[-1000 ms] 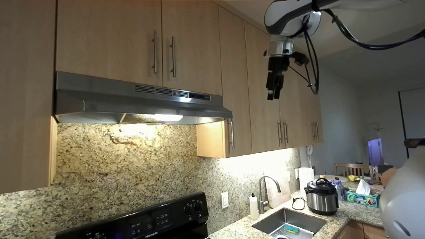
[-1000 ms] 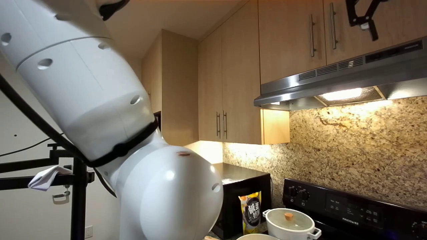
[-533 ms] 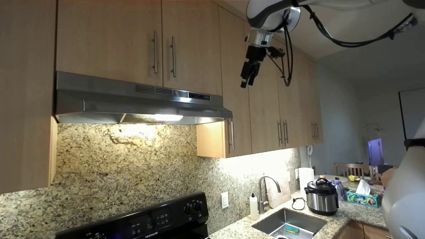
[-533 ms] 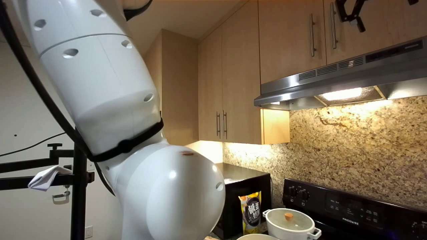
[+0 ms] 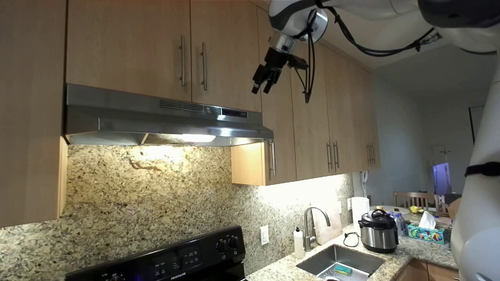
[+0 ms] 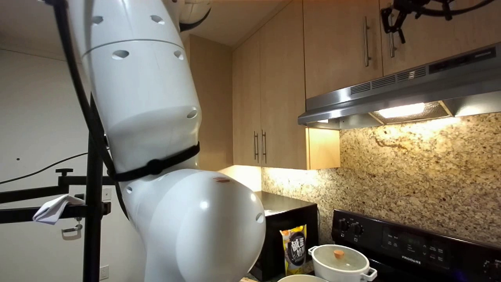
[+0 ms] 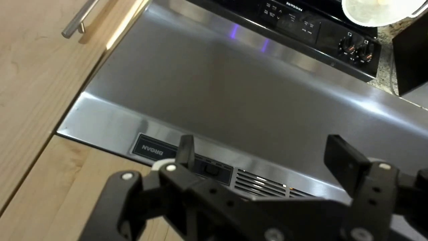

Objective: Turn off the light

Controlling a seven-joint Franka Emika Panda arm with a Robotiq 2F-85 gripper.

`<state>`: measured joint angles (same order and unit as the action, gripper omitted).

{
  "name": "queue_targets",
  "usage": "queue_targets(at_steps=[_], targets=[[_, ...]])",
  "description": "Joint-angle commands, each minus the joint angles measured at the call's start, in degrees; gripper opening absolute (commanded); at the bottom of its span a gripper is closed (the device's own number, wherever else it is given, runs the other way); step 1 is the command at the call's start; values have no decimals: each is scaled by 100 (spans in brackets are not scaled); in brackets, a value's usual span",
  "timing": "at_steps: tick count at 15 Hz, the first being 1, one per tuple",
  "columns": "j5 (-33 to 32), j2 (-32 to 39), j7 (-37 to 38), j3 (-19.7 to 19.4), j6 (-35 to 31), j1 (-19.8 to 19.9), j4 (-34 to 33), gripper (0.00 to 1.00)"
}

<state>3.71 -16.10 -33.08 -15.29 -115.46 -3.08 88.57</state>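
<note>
Backsplash (image 5: 156, 179) glows under hood light (image 5: 198, 138), claw (image 5: 261, 91) spread higher up.

1. Chunky glossy white arm (image 6: 152, 90), dotted with round recesses (image 6: 120, 54).
2. Reddish mark (image 6: 221, 179) on it, lol.
3. Black strap (image 6: 155, 167) cinched around it too.
4. Loopy black cables (image 5: 375, 52).
5. Silver collar (image 5: 282, 42), then a matte black gripper (image 7: 262, 152) with shiny pale screws (image 7: 171, 167).
</note>
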Motion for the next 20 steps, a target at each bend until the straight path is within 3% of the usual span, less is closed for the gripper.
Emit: queue_targets(at_steps=[1, 5, 13, 17, 20], targets=[[89, 79, -25, 136, 26, 173, -83, 100], [222, 31, -6, 122, -219, 188, 65, 100], [1945, 388, 295, 187, -3244, -10, 1296, 100], [2734, 547, -66, 175, -4059, -296, 1460, 100], [3193, 700, -290, 72, -4316, -424, 1339, 100]])
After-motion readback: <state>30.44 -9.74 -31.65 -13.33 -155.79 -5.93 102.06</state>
